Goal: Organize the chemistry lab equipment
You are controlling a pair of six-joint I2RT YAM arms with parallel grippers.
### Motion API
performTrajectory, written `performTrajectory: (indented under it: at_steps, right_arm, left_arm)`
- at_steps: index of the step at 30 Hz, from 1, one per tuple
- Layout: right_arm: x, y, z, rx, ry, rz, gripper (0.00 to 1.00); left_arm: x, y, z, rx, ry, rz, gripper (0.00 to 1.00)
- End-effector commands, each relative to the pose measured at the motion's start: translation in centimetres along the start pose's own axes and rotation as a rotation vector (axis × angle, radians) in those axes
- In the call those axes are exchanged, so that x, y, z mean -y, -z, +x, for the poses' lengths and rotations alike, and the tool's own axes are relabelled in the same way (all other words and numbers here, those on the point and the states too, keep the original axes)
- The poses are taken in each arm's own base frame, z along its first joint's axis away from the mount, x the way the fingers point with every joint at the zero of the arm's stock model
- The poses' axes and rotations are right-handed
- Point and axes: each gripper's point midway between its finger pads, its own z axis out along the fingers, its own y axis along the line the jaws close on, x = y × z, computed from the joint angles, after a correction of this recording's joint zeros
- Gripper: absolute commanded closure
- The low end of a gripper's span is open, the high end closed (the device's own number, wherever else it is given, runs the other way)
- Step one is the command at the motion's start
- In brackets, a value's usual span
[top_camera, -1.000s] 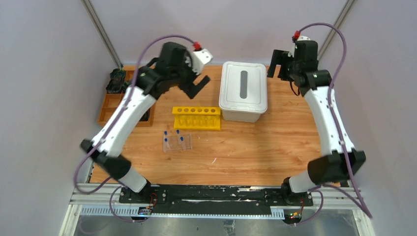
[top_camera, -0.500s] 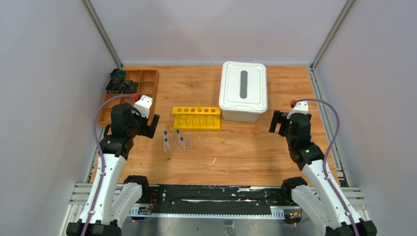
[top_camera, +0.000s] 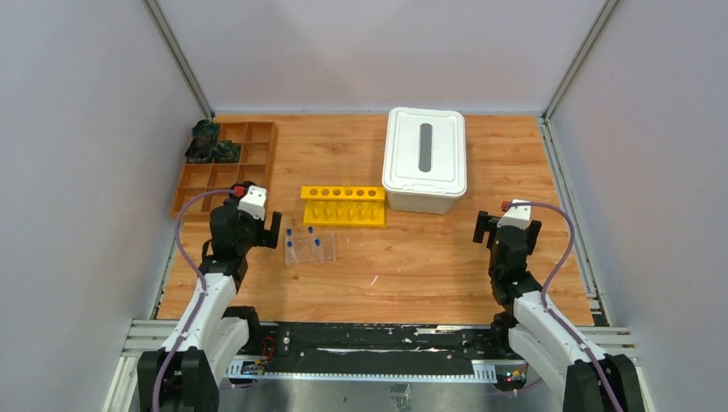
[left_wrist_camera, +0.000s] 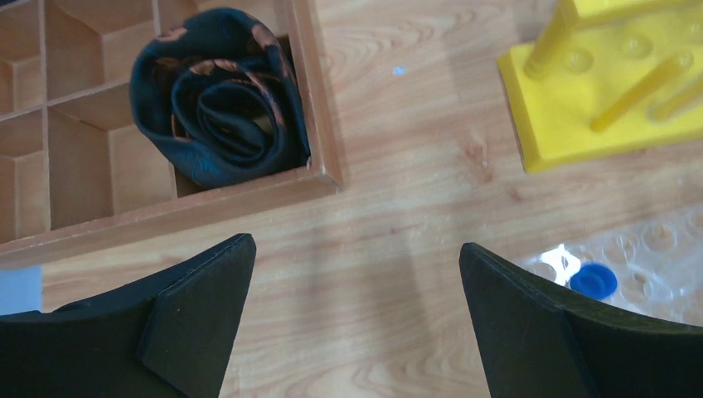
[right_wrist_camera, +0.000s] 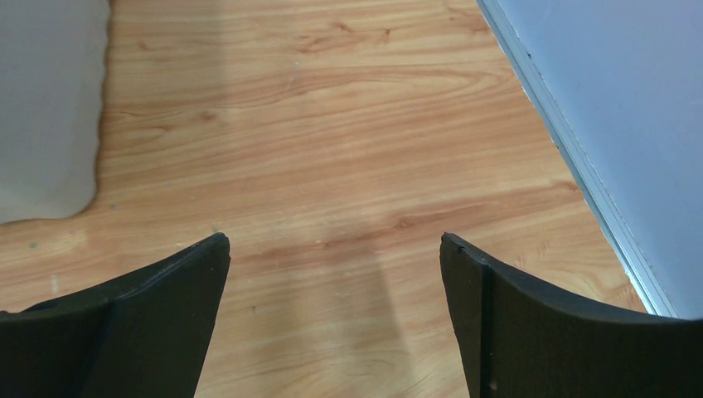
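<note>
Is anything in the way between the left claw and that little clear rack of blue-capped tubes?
Nothing visible. The open left gripper hangs beside the clear rack, only bare table between them; the yellow rack stands farther back, off that path.

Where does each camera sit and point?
Top external: above, behind the arms, looking down on the table; both arms show.
Left wrist: on the left arm, facing the wooden tray and yellow rack; left fingers show.
Right wrist: on the right arm, facing tabletop by the white bin; right fingers show.
Top and left wrist share the tray and rack.
</note>
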Motion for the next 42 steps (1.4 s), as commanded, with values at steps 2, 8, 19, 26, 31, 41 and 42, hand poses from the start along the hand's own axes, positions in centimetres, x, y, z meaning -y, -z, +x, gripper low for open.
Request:
performTrajectory:
  at_steps: [2, 8, 19, 26, 31, 41, 42]
  right_arm:
    - [1.3, -0.8, -2.1, 0.162, 0.006, 0.088, 0.00]
    - [2.4, -1.9, -1.0, 0.141, -0.024, 0.145, 0.00]
    - [1.4, -4.2, 0.2, 0.140, 0.005, 0.110, 0.00]
    - [-1.0, -5.2, 0.3, 0.198, 0.094, -0.010, 0.00]
    - [-0.6, -7.1, 1.6, 0.029, 0.084, 0.038, 0.00]
    - [-0.3, -7.3, 1.6, 0.018, 0.064, 0.027, 0.00]
    - [-0.3, -7.3, 1.6, 0.018, 0.064, 0.028, 0.00]
  left_arm:
    - [-1.6, -1.3, -5.0, 0.297, 0.103, -0.079, 0.00]
    - [-1.8, -2.9, -5.7, 0.427, 0.171, -0.100, 0.00]
    - [-0.7, -4.8, -5.6, 0.528, 0.157, -0.046, 0.00]
    - [-1.2, -5.4, -5.2, 0.481, 0.180, -0.066, 0.00]
    - [-1.1, -5.7, -5.2, 0.468, 0.174, -0.055, 0.00]
    - [-0.7, -5.8, -5.4, 0.471, 0.158, -0.032, 0.00]
    - [-0.7, -5.7, -5.4, 0.471, 0.159, -0.032, 0.00]
